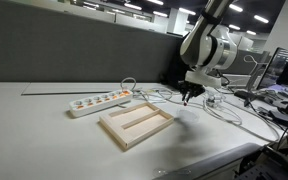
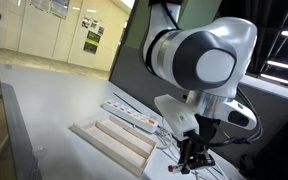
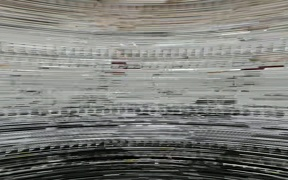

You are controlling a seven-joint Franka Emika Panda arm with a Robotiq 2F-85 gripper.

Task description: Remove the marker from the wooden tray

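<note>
The wooden tray point(image 1: 136, 124) lies flat on the white table and also shows in an exterior view point(image 2: 112, 140). Both of its long compartments look bare. My gripper point(image 1: 189, 98) hangs low over the table beyond the tray's far right corner, clear of the tray; it also shows in an exterior view point(image 2: 191, 160). Its fingers look close together. A small thin reddish bit at their tips appears to be the marker point(image 1: 187, 101). The wrist view is only streaked noise and shows nothing.
A white power strip point(image 1: 99, 102) lies behind the tray, also seen in an exterior view point(image 2: 134, 117). White cables point(image 1: 224, 108) loop over the table beside and beyond my gripper. The table's front edge point(image 1: 214, 160) runs well away from the tray.
</note>
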